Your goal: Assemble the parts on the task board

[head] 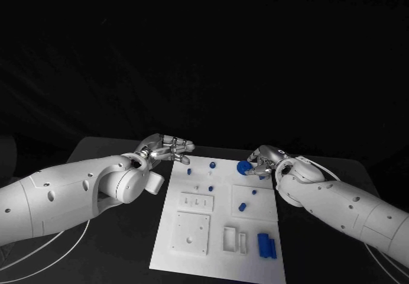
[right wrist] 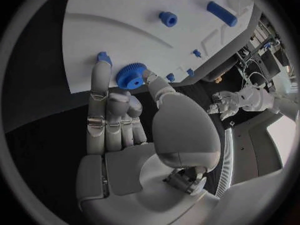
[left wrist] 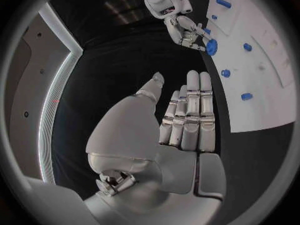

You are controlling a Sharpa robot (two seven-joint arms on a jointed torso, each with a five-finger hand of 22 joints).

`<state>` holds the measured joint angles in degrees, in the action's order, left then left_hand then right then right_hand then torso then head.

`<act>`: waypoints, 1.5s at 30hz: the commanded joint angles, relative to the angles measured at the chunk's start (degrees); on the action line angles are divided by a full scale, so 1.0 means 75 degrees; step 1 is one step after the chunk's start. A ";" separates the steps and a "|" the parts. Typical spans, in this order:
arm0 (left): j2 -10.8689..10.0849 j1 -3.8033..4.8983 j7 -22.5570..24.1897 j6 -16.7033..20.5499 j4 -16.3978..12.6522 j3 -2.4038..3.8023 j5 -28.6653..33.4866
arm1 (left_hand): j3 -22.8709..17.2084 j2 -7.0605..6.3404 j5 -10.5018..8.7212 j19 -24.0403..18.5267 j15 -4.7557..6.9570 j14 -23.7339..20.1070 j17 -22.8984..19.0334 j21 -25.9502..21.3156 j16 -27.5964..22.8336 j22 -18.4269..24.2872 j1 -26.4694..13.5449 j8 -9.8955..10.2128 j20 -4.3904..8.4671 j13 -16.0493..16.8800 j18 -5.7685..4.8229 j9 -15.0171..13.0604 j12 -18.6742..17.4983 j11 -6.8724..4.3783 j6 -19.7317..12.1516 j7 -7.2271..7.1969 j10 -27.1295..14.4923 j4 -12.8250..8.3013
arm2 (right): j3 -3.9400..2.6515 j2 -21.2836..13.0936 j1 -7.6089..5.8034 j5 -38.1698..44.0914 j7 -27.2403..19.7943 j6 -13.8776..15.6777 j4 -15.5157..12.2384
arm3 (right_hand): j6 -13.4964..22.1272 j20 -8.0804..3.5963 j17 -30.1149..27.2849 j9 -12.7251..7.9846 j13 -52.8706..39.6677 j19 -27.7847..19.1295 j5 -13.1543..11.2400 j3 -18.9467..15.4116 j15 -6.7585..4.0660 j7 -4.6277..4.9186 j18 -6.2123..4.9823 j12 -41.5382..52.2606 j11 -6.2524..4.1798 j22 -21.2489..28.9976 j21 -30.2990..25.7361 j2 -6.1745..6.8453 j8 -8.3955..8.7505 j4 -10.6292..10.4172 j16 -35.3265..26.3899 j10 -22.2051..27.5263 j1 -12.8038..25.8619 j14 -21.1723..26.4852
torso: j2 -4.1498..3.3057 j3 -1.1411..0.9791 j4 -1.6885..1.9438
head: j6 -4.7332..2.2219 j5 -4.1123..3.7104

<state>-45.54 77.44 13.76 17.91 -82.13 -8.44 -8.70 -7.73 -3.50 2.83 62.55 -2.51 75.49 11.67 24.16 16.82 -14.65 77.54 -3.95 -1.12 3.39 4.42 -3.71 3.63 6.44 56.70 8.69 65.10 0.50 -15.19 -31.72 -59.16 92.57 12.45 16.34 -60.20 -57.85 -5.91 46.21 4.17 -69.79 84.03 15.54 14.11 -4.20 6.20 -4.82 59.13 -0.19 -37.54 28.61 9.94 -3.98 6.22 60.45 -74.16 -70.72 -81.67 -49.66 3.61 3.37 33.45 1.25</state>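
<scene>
- Fingertips [right wrist: 150, 76] of your right hand [head: 260, 161] pinch a blue gear [head: 244, 168] just over the white board's [head: 217, 260] far right corner.
- Your left hand [head: 167, 148] holds nothing, fingers straight and side by side, beside the board's far left corner.
- Two blue bars [head: 266, 245] lie at its near right.

One white task board [head: 217, 236] on the surface, one blue gear [head: 244, 168], two blue bars [head: 266, 245] side by side, two hands [head: 167, 148].

no readable text, labels or numbers anywhere
</scene>
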 commanded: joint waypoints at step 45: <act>0.0080 0.0003 -0.0002 -0.0189 0.0042 0.0005 -0.0011 | 0.0031 0.0024 -0.0001 -0.0072 0.0012 -0.0073 -0.0009 0.0032 0.0036 -0.0013 0.0048 0.0044 -0.0027 0.0000 -0.0064 -0.0003 -0.0038 0.0001 -0.0050 0.0003 -0.0066 -0.0025 | -0.0001 0.0256 -0.0041 0.0325 0.0423 -0.0485 0.0157 | -0.0864 0.0019 0.0620 -0.0011 -0.0719 0.0282 0.0318 0.0704 -0.0039 -0.0165 0.0071 0.0861 -0.0066 -0.4006 0.3456 -0.0557 0.0052 0.0533 0.0289 -0.0594 0.0184 -0.0100 | -0.0012 -0.0002 0.0023 | 0.0112 0.0033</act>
<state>-45.08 77.44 13.55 17.42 -81.73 -8.43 -8.74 -7.73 -3.50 2.83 62.35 -2.28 75.30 11.67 24.16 16.82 -14.68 77.54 -3.95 -1.33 3.39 4.42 -3.71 3.63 6.44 56.70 8.69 65.10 0.51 -15.27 -29.89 -59.61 93.42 14.58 14.07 -58.93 -63.94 -5.91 50.82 4.08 -74.97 84.03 17.81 19.56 -4.38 4.86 -5.26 65.36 -0.82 -67.45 54.34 6.17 -3.63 9.97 62.29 -78.25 -69.38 -82.09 -49.73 3.58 3.52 34.26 1.48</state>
